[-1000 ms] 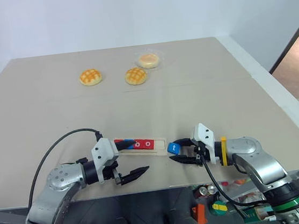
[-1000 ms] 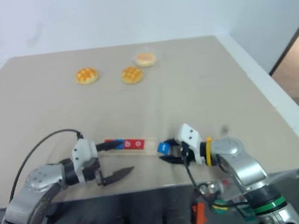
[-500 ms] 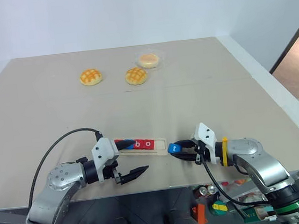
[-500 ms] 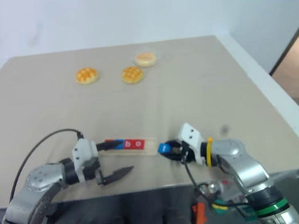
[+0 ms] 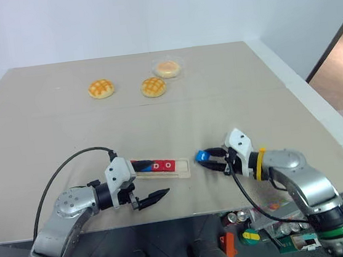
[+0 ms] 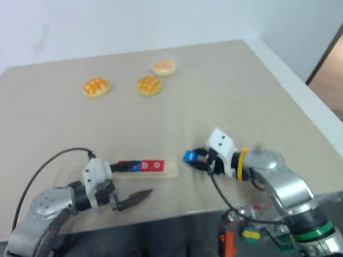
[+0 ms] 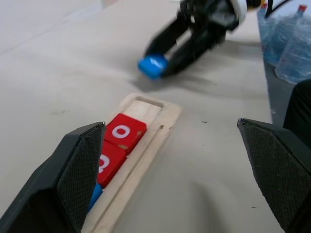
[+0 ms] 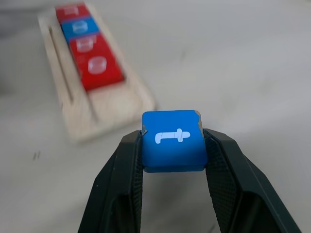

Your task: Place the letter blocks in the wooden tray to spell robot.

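The wooden tray (image 5: 184,167) lies near the table's front edge. Several letter blocks sit in its groove, among them a red o (image 5: 169,164) and, further along, a blue one (image 8: 79,26). The tray's right end slot (image 7: 147,108) is bare. My right gripper (image 5: 205,160) hovers just right of that end, shut on a blue block with a white t (image 8: 173,140), held a little above the table. My left gripper (image 5: 153,182) is open and holds nothing. It stands at the tray's left part, with one finger (image 5: 157,197) on the near side.
Three round golden buns (image 5: 104,88) (image 5: 154,86) (image 5: 168,68) lie far back on the table, one in a clear dish. The table's front edge runs just below both grippers. Plastic bottles (image 7: 293,46) stand beyond the table's edge.
My right gripper closed on the blue t block and lifted it off the table, moving slightly away from the front edge. The left arm stayed still.
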Motion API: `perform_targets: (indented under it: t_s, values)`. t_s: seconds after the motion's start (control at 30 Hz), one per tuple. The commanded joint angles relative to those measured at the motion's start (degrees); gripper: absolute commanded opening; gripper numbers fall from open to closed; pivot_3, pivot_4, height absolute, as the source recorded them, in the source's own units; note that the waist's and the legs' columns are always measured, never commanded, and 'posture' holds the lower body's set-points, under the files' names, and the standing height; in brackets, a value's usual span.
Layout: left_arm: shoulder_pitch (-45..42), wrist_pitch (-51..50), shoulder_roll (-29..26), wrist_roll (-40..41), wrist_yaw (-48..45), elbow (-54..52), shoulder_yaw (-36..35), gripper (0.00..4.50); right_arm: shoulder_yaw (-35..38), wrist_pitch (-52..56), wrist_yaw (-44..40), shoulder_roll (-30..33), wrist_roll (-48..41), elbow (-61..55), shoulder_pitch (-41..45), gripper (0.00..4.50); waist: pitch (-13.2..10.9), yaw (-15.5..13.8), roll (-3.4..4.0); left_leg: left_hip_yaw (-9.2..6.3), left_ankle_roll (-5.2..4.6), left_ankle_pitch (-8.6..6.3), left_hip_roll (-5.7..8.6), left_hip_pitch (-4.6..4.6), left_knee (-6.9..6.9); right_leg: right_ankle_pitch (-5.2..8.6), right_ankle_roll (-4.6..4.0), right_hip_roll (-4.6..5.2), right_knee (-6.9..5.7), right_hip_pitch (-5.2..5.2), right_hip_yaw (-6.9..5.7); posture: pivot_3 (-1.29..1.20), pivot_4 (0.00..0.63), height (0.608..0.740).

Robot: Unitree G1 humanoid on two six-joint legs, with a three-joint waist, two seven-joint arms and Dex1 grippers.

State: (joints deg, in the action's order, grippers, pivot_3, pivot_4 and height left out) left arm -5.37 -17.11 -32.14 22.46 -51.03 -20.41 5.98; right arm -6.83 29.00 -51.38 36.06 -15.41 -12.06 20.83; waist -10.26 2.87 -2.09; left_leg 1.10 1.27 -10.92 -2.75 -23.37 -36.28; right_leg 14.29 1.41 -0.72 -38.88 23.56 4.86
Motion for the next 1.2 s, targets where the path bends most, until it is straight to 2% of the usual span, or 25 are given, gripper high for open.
perform_targets:
  t_s: [0.03, 0.3, 0.5, 1.17, 1.2]
  values:
    - [-0.4, 2.4, 0.0, -0.1, 0.3, 0.8, -2.1, 4.5, -3.8, -0.1, -4.9, 0.1, -0.6, -0.4, 4.4, 1.24, 0.0, 0.0, 0.0, 0.0, 0.0, 0.0, 0.0, 0.0, 0.06, 0.01, -0.02, -0.01, 0.0, 0.02, 0.0, 0.0, 0.15, 0.74]
    - [0.3, 2.4, -0.1, 0.2, 0.8, -0.4, -2.3, 4.5, -10.4, -6.1, -10.3, -0.6, 3.7, 8.3, 8.4, 1.24, 0.0, -0.2, -0.01, -0.06, 0.21, -0.16, 0.03, -0.07, 0.26, 0.19, 0.27, 0.03, 0.02, 0.06, -0.05, 0.0, 0.15, 0.74]
    - [1.3, 2.2, -0.5, 0.1, 1.3, -1.4, -2.5, 4.5, -11.1, -7.4, -12.2, -1.6, 4.2, 11.5, 9.5, 1.24, 0.0, -0.2, -0.01, -0.07, 0.27, -0.22, 0.01, -0.08, 0.25, 0.22, 0.29, 0.02, 0.05, 0.05, -0.06, 0.0, 0.15, 0.74]
    - [1.2, 1.4, -0.4, 0.3, 1.9, -3.2, -1.7, 4.5, -11.2, -6.5, -12.3, -3.8, 5.1, 11.9, 9.3, 1.24, 0.0, -0.1, -0.01, -0.08, 0.27, -0.22, 0.0, -0.04, 0.25, 0.22, 0.27, 0.01, 0.04, 0.04, -0.07, 0.0, 0.15, 0.74]
    - [1.2, 1.3, -0.4, 0.2, 1.9, -3.2, -1.6, 4.5, -11.2, -6.5, -12.3, -3.9, 5.1, 11.9, 9.3, 1.74, 0.0, -0.1, -0.01, -0.08, 0.27, -0.22, 0.0, -0.04, 0.25, 0.22, 0.27, 0.01, 0.04, 0.04, -0.07, 0.0, 0.15, 0.74]
